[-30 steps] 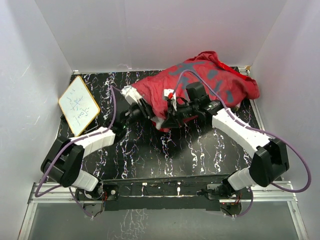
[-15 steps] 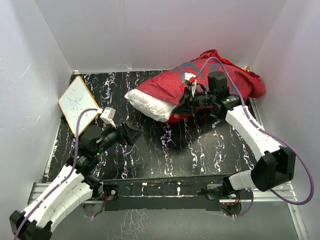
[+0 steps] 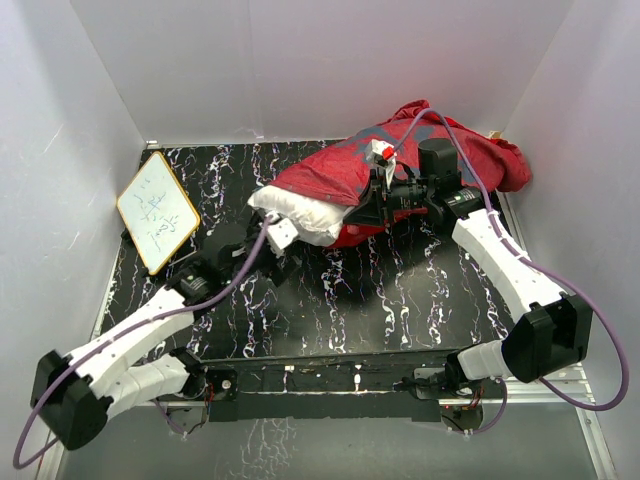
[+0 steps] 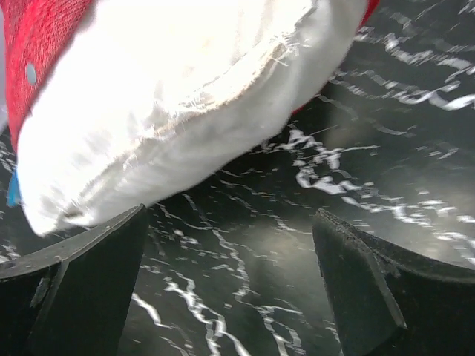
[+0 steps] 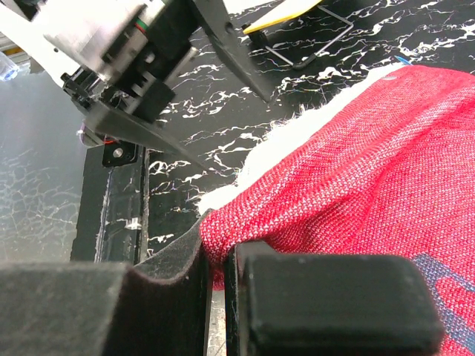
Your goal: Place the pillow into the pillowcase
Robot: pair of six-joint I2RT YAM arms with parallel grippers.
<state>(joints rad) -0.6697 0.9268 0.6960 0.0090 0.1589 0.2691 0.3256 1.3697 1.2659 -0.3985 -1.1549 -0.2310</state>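
Observation:
The red pillowcase [image 3: 420,160] lies at the back right of the table, its printed figures dull. The white pillow [image 3: 298,211] is partly inside it, one plump end sticking out to the left. My right gripper [image 3: 362,212] is shut on the pillowcase's open edge [image 5: 223,230], with red cloth pinched between the jaws. My left gripper [image 3: 283,262] is open and empty, well above the table just in front of the pillow's bare corner [image 4: 148,126]; its left finger [image 4: 82,289] lies close under that corner.
A small wood-framed white board [image 3: 156,211] leans at the far left of the black marbled table [image 3: 400,300]. White walls enclose the table on three sides. The left arm shows in the right wrist view [image 5: 141,67].
My left arm drew back to the near left, then swung forward again to the pillow's bare end. My right gripper moved back and right with the pillowcase edge, then held still.

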